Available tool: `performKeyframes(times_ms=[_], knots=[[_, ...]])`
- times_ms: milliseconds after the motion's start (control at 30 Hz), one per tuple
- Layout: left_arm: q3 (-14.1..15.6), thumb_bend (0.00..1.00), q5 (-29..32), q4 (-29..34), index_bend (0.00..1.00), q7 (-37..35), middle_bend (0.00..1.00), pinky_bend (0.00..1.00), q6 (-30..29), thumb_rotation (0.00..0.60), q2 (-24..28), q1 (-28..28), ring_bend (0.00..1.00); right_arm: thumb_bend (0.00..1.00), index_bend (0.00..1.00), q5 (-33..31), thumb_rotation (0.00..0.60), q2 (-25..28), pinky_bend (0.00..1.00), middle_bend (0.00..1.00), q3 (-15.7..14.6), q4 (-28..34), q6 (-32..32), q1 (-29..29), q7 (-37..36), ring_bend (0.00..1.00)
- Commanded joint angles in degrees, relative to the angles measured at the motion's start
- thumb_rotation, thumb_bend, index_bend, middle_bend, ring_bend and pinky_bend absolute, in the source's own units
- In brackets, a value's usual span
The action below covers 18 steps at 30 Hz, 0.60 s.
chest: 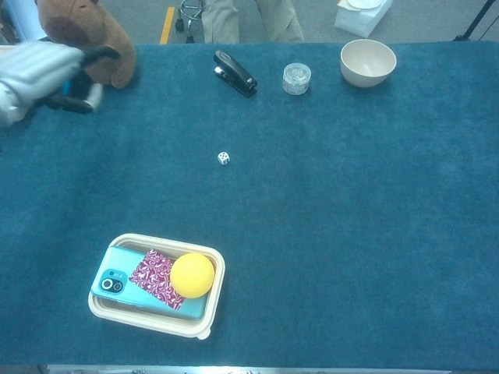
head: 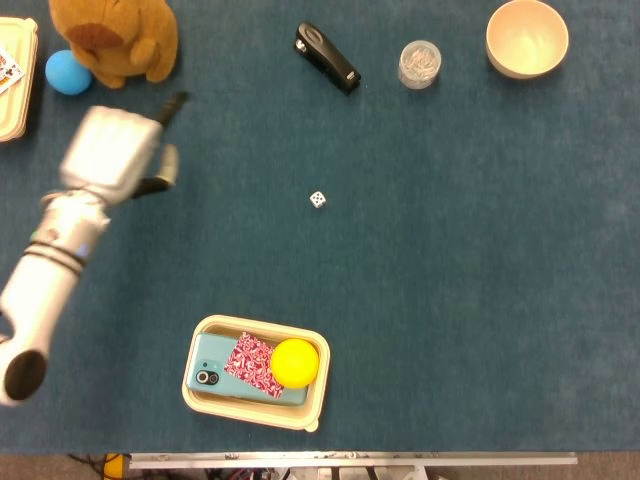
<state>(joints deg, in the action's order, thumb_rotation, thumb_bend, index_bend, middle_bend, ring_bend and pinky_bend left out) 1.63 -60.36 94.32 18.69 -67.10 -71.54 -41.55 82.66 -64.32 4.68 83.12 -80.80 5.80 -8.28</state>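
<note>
Both the chest view and the head view show the blue ball point(head: 68, 72) beside the left hand point(head: 110, 152).

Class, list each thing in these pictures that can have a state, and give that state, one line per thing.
left hand: raised, blurred, holds nothing visible
die: lying free on the cloth
stapler: closed
bowl: upright, empty
clear jar: upright
tray: holds phone, patterned cloth, yellow ball
plush toy: beside the blue ball

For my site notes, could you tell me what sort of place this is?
Probably a lab tabletop for robot manipulation trials: a blue cloth-covered table strewn with unrelated props, such as a stapler, a die and a plush toy.
</note>
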Motion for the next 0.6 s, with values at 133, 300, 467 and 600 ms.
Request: performKeyframes(times_ms=[133,300,467,600], knots=[[1.62,0.45,-6.97,1.98,0.10,-6.34,0.50,0.50,-16.40,0.362,4.14,13.54,0.40,0.26,0.22,0.10,0.600,0.40,0.34,0.24,0.14,2.04,-0.84,-0.19,2.59,0.16],[2.28,0.42,-7.17,3.68,0.13,-7.00,0.31,0.32,-22.26,0.355,6.54,20.15,0.24,0.26,0.22,0.49,0.600,0.36,0.34,0.24,0.05,3.84,-2.12,-0.59,6.02,0.15],[3.12,0.42,-8.24,4.43,0.16,-8.48,0.30,0.27,-25.08,0.347,8.10,25.22,0.22,0.26,0.22,0.64,0.600,0.46,0.34,0.24,-0.21,4.98,-3.39,-1.40,7.86,0.15],[3.27,0.42,-9.80,3.88,0.16,-9.97,0.30,0.26,-26.00,0.347,8.22,27.87,0.22,0.26,0.22,0.53,0.600,0.49,0.33,0.24,-0.27,5.51,-3.88,-1.85,7.98,0.15]])
